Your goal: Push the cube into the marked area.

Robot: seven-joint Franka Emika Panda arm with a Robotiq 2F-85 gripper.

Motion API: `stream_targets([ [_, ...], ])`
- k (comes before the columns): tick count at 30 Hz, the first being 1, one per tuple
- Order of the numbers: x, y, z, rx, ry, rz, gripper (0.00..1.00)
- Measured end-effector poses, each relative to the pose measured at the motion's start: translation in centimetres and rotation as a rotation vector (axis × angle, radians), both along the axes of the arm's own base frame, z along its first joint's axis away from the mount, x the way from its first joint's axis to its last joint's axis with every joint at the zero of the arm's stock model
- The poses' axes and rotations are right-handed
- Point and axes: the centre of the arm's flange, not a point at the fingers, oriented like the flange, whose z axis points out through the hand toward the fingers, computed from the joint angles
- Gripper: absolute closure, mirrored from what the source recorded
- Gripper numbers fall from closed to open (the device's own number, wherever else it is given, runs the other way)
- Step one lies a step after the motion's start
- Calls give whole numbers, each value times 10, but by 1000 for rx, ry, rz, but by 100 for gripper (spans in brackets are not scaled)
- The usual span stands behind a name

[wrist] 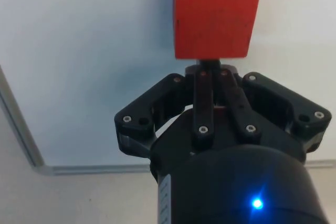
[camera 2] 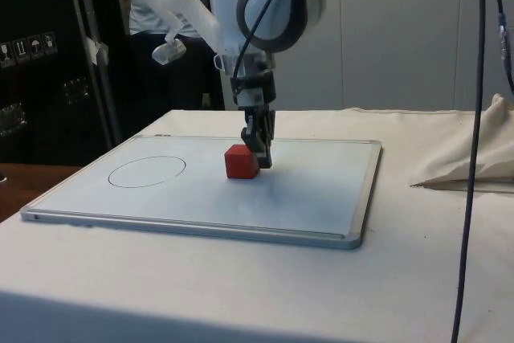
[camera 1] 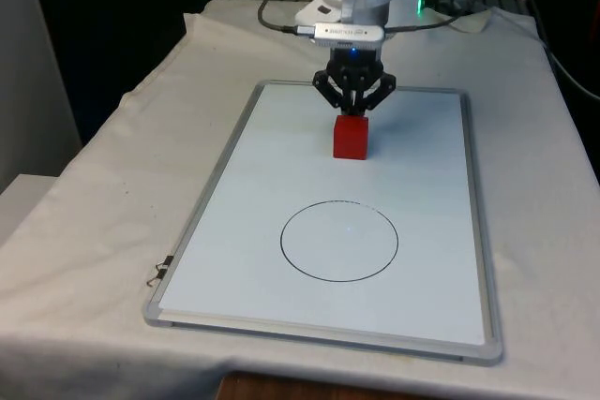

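**Closed gripper set against the red cube, short of the drawn circle**

A table covered by a white cloth (camera 1: 84,231) is seen, and most of its middle is taken up by a whiteboard (camera 1: 244,194) with a grey frame, which is laid flat on the cloth. All places below are given relative to this whiteboard. A crumpled fold of cloth (camera 2: 474,158) is seen off the board's edge in the side view, and a small black clip (camera 1: 157,272) is seen just beside the board's frame at the front view's left, near the corner closest to that camera.

A thin black circle (camera 1: 339,241) is drawn on the board's half nearer the front camera; its inside is bare. The red cube (camera 1: 352,137) is placed on the board's surface in the half farther from the front camera, outside the circle and well apart from its line.

The gripper (camera 1: 353,110) is held low over the board, directly behind the cube on the side away from the circle. Its fingers (wrist: 210,77) are brought together with no gap visible between them, nothing is gripped, and their tips are pressed against the cube's rear face.
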Motion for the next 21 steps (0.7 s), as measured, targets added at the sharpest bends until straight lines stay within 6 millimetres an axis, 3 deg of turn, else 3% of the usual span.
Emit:
stream_targets([
  [6,2,0,-7,-4,-29,0,100],
  [21,21,-6,14,-10,-89,16,100],
])
